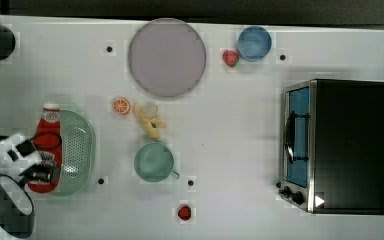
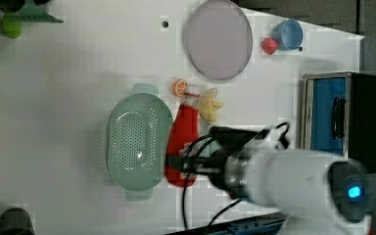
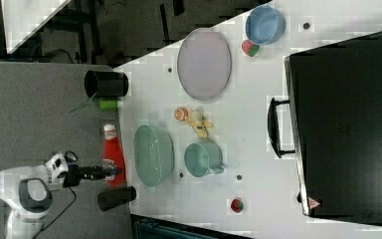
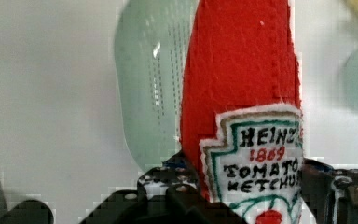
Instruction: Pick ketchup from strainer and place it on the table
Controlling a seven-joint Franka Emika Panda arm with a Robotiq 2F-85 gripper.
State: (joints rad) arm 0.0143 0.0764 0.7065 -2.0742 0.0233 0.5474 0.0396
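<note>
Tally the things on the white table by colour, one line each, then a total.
Red: 3, ketchup, strawberry, strawberry
Green: 2, strainer, mug
Blue: 1, bowl
Grey: 1, plate
Orange: 1, orange slice
Yellow: 1, banana
Black: 1, oven
Total: 10

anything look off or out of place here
Only the ketchup: the gripper holds it lifted clear of the strainer, lying level rather than upright. In the right view it hangs past the table edge. Nothing is spilled or broken.
</note>
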